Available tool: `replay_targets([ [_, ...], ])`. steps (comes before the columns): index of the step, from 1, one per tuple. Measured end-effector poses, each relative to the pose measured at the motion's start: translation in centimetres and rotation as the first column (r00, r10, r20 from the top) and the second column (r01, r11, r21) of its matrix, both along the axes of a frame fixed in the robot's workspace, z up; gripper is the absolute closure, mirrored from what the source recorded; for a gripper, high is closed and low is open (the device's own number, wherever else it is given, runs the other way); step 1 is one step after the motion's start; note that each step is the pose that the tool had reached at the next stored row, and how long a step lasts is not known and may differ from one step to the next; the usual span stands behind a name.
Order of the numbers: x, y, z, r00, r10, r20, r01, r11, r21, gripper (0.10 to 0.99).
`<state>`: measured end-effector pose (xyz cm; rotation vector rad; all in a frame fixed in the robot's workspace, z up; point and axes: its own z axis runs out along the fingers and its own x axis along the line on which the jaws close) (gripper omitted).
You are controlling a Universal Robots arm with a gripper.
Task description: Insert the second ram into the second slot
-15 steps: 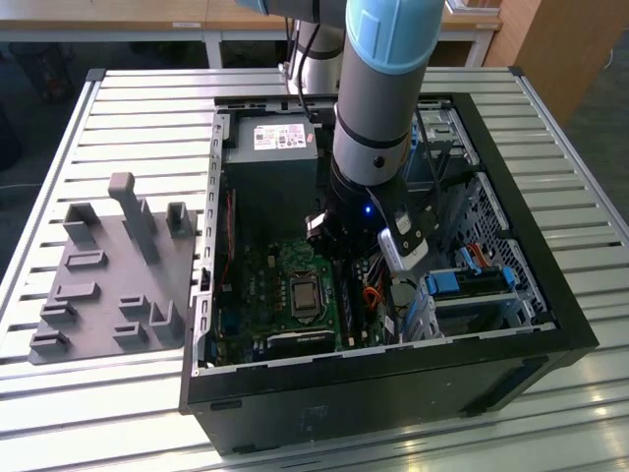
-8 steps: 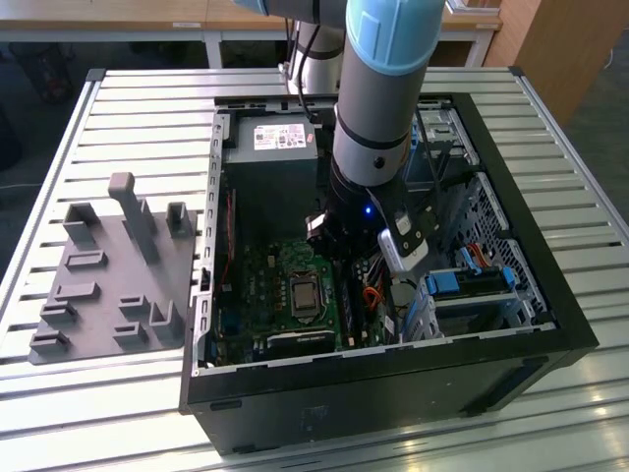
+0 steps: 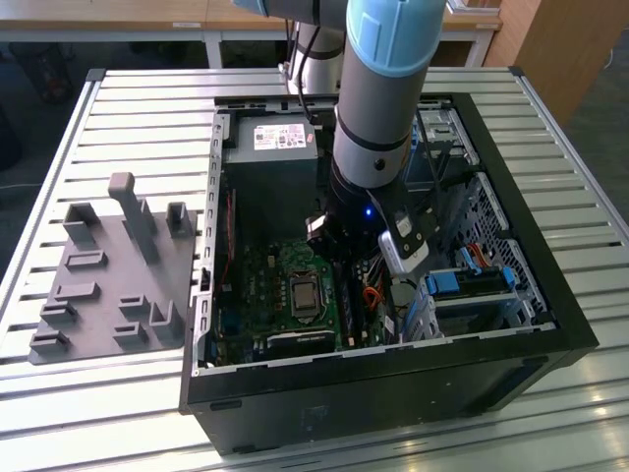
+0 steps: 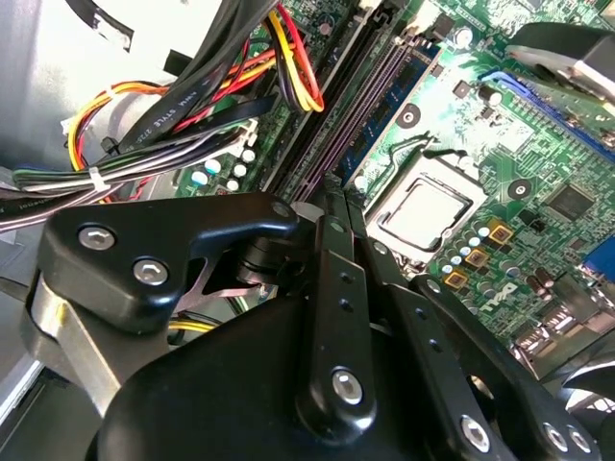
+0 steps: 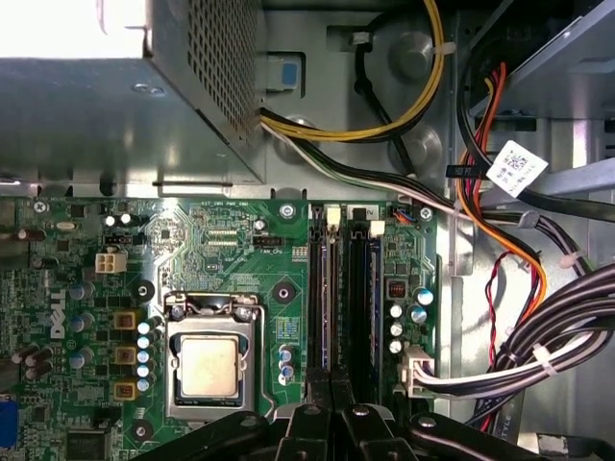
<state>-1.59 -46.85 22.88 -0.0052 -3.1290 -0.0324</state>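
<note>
The second ram could not be identified with certainty as a separate item. Long dark strips with bluish edges stood in the memory slots [image 5: 344, 298], and any of these may have been it, seen edge-on. The gripper [image 4: 336, 206] hung directly over those slots, beside the processor socket [image 5: 209, 365], inside the open computer case [image 3: 550, 295] lying on the slatted surface [image 3: 128, 118].

The jaws were drawn together with only a thin seam between them. It could not be confirmed whether the stick was pinched in that seam or already stood in a slot beneath.

Risks noted, in my judgement:
- The slots lay close side by side. A small sideways error could bring the stick down on the neighbouring slot or on the ridge between them.
- A tilted stick could seat at one end only. Further downward force might then bend the board or strain the slot latches.
- The cable bundle [image 4: 192, 106] ran close to the slots. It could catch on the gripper's linkage or be dragged across the motherboard.
- The arm [image 3: 378, 118] stood deep in the case with little room around it, so contact with the case was possible.
</note>
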Motion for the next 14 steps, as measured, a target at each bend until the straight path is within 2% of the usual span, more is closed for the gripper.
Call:
replay_targets([
  [14,0.35,-0.03,-0.19,1.0,-0.009,-0.0005,0.009,1.0,0.0,0.973],
])
